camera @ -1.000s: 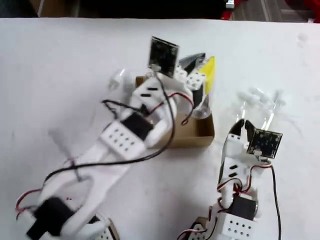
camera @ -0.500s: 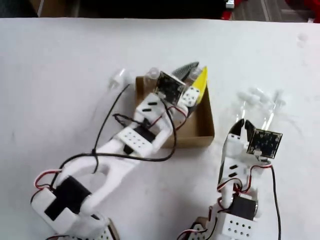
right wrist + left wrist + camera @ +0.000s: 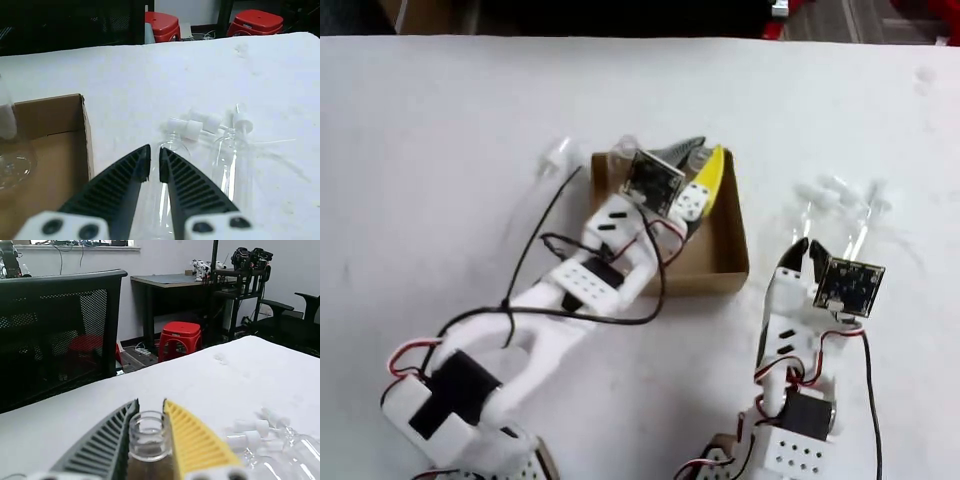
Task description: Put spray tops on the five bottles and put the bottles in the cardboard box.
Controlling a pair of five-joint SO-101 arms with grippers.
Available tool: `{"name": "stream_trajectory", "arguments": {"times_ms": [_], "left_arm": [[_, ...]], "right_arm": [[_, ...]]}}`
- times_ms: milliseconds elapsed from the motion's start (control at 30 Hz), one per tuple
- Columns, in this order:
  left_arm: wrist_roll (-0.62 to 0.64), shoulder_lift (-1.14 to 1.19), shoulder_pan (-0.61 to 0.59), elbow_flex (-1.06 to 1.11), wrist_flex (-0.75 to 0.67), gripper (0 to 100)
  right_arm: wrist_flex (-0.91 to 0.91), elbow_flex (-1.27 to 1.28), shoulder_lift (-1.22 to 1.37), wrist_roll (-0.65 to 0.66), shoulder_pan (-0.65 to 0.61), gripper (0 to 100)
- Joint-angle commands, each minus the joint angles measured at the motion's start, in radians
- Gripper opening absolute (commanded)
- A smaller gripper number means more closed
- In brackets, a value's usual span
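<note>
Compared with one second ago, the left arm has come down and folded back toward its base. At that time the left tool [image 3: 708, 152] stood higher over the right half of the cardboard box [image 3: 728, 262], with the bottle [image 3: 148, 440] hanging upright below it. Now the tool sits lower, over the back part of the box and a little more toward its middle. In the last half second the shift is only small. The right arm has not moved, and the loose bottles [image 3: 840, 222] and spray tops [image 3: 825, 190] lie on the white worktop [image 3: 440, 120] as before.

In the left wrist view we see the left tool pinching the bottle at its neck. The grey finger [image 3: 107, 440] and the yellow finger [image 3: 192, 440] touch the neck on both sides, just behind their tips. The mouth of the bottle is open, with no spray top on it.

The right tool [image 3: 153, 156] is beside the box, on the near side of the loose bottles. Its two black fingers are pressed almost together, with only a thin slit between them and nothing in it. Just beyond the fingertips two clear bottles lie side by side on the worktop, and the white spray tops are at their far ends
</note>
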Motion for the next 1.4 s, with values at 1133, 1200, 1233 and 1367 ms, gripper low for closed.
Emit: {"name": "stream_trajectory", "arguments": {"times_ms": [1133, 1200, 1233, 1367], "left_arm": [[-0.005, -0.013, -0.045, 0.008, 0.023, 15], [-0.005, -0.015, -0.045, 0.003, 0.023, 15], [-0.005, -0.015, -0.045, 0.002, 0.025, 15], [-0.005, -0.015, -0.038, -0.015, 0.029, 15]], "right_arm": [[-0.025, 0.006, -0.005, -0.009, 0.004, 1.9], [-0.025, 0.006, -0.005, -0.009, 0.004, 1.9], [-0.025, 0.006, -0.005, -0.009, 0.004, 1.9], [-0.025, 0.006, -0.005, -0.009, 0.004, 1.9]]}}
